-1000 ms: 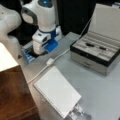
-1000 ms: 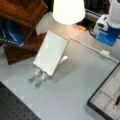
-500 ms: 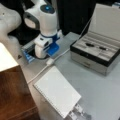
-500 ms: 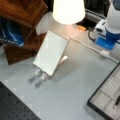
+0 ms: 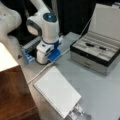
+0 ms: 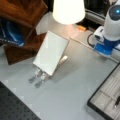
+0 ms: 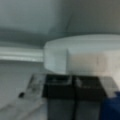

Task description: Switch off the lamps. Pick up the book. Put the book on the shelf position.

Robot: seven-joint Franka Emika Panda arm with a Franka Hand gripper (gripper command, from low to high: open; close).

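Book (image 5: 58, 90) (image 6: 51, 52) sits propped on a slant on silver metal strips (image 6: 37, 76), mid tabletop (image 5: 100, 92), near the edge by the wood block. Untouched, nothing gripping it. Ribbed binding edge faces a front view's bottom-left (image 5: 47, 98). Shelf position (image 5: 13, 92) = dark red-brown wood top just beside the book, bare. In a front view the wood unit (image 6: 22, 15) has a blue item tucked under it (image 6: 12, 33).

Lamp shade (image 6: 68, 11) glows bright, warm spill on the table below, so the lamp's on.

Gripper (image 7: 73, 87) is well apart from the book, down at the far tabletop edge over the switch on the white cable. Wrist view: the dark fingers (image 7: 58, 92) sit together, no gap, pressed up against a white rounded part (image 7: 82, 57). White cable (image 5: 50, 65) runs across the table past it.

Grey hinged-lid case (image 5: 96, 53) open at the opposite side, pens inside.
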